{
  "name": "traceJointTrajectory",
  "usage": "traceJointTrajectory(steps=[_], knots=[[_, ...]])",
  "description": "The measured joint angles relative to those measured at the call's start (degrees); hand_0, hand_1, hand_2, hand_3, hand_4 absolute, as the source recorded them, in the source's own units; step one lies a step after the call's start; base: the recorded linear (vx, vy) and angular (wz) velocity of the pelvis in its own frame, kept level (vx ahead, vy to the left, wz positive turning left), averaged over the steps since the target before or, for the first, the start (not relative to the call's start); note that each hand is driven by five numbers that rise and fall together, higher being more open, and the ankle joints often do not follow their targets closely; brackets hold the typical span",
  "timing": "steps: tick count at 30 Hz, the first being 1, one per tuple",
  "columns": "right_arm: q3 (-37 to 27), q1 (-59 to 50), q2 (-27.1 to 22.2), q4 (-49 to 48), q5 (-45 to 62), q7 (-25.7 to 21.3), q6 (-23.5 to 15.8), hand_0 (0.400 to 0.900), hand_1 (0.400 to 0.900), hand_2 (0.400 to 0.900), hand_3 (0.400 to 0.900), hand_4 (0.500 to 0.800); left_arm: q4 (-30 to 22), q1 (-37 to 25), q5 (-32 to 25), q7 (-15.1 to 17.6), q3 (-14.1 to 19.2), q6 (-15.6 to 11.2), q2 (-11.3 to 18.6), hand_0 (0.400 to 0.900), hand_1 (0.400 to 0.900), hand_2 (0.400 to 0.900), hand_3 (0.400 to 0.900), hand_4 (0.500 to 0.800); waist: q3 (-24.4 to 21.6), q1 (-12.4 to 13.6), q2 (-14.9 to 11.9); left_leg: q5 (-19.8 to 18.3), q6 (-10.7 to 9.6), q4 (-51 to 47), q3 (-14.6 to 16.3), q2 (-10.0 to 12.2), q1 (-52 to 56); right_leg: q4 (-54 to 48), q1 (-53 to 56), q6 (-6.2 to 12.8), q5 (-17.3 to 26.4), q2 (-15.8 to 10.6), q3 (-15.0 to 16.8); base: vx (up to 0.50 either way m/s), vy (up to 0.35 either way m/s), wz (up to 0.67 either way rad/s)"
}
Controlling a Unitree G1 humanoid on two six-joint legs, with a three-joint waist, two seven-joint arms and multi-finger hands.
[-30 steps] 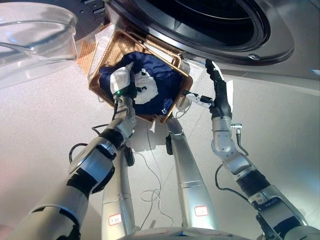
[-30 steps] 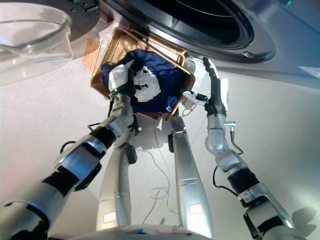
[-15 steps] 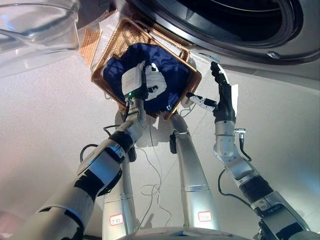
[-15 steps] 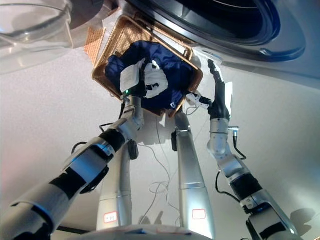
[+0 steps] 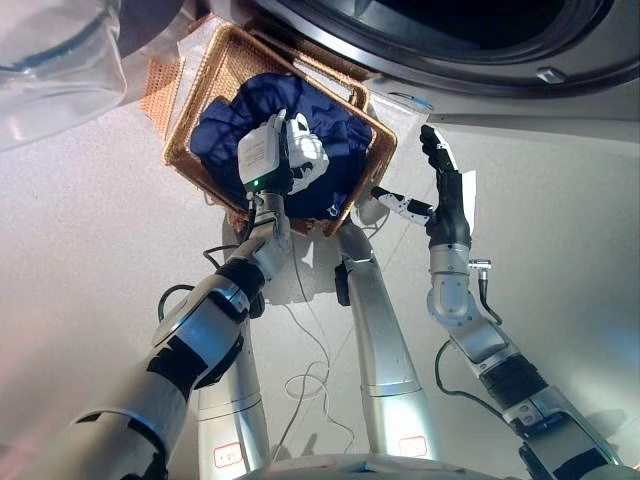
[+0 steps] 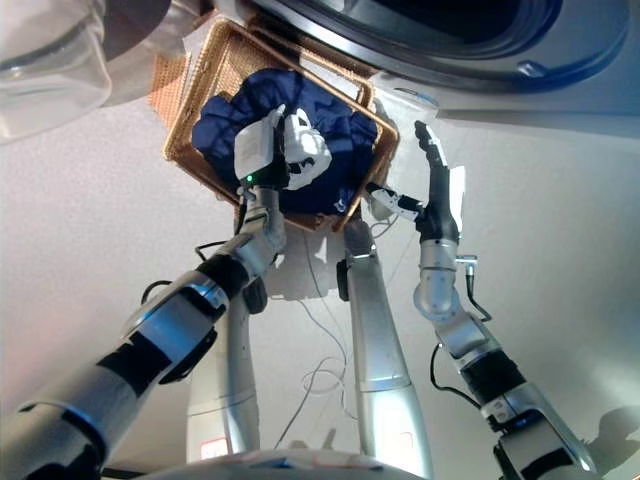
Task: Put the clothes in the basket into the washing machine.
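Below the washing machine (image 5: 450,40) drum opening, the wicker basket (image 5: 200,95) on the floor holds your navy clothes (image 5: 225,125) directly under the left hand (image 5: 290,160), whose fingers look buried in the cloth, grip unclear. Your right hand (image 5: 440,190), fingers spread and empty, hangs just off the basket's right corner, so the left is nearer.

You couldn't see the left hand's (image 5: 300,160) fingertips: they sat down in the dark blue crumpled cloth (image 5: 340,165), so its grasp was unreadable. That cloth covered the floor of the brown woven wicker basket (image 5: 205,90), hiding anything under it. The grey round washing machine opening (image 5: 470,40) was cut off by the top edge, drum interior just dark. The clear plastic door (image 5: 50,60) ran off the upper-left corner.
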Motion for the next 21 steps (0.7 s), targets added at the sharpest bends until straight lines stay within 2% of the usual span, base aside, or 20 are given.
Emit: traceJointTrajectory(steps=[7,8,9,11,21], knots=[[-0.08,0.41,-0.02,-0.24,0.03,0.06,0.00,0.900,0.900,0.900,0.900,0.800,1.17,-0.88,0.68,0.52,0.06,0.08,0.16,0.900,0.900,0.900,0.900,0.800,0.27,-0.34,-0.08,-1.20,0.64,3.26,-0.07,0.83,-1.84,1.31,-0.92,0.32,-0.18,0.27,-0.09,-0.02,-0.004,-0.06],[-0.11,0.44,-0.03,-0.25,0.04,0.09,0.00,0.900,0.900,0.900,0.900,0.800,1.20,-0.89,0.68,0.52,0.06,0.08,0.18,0.645,0.645,0.645,0.645,0.647,0.29,-0.34,-0.07,-1.34,0.83,3.61,-0.10,0.84,-1.95,1.58,-1.00,0.50,-0.31,0.27,-0.10,0.00,0.000,0.00],[-0.23,0.45,-0.04,-0.38,0.05,0.10,0.00,0.900,0.900,0.900,0.900,0.800,1.20,-0.98,0.69,0.49,0.06,0.07,0.17,0.622,0.622,0.622,0.622,0.633,0.44,-0.35,-0.08,-1.47,0.77,3.65,-0.09,0.83,-1.98,1.60,-1.00,0.57,-0.36,0.23,-0.09,0.00,0.000,0.00],[-0.27,0.45,-0.11,-0.63,0.06,0.18,-0.01,0.900,0.900,0.900,0.900,0.800,1.18,-1.44,0.96,0.49,0.06,0.03,0.17,0.400,0.400,0.400,0.400,0.500,0.93,-0.32,-0.16,-1.57,0.78,3.68,-0.05,0.73,-2.03,1.61,-1.00,0.64,-0.41,0.20,-0.08,-0.01,0.011,0.04],[-0.28,0.44,-0.13,-1.36,0.27,0.57,-0.07,0.900,0.900,0.900,0.900,0.800,2.70,-5.66,1.67,0.20,0.38,0.03,1.46,0.400,0.400,0.400,0.400,0.500,1.42,-0.48,-0.13,-1.75,1.17,3.73,-0.28,0.66,-2.11,1.72,-1.00,1.16,-0.78,-0.02,-0.29,0.00,0.003,0.02]])
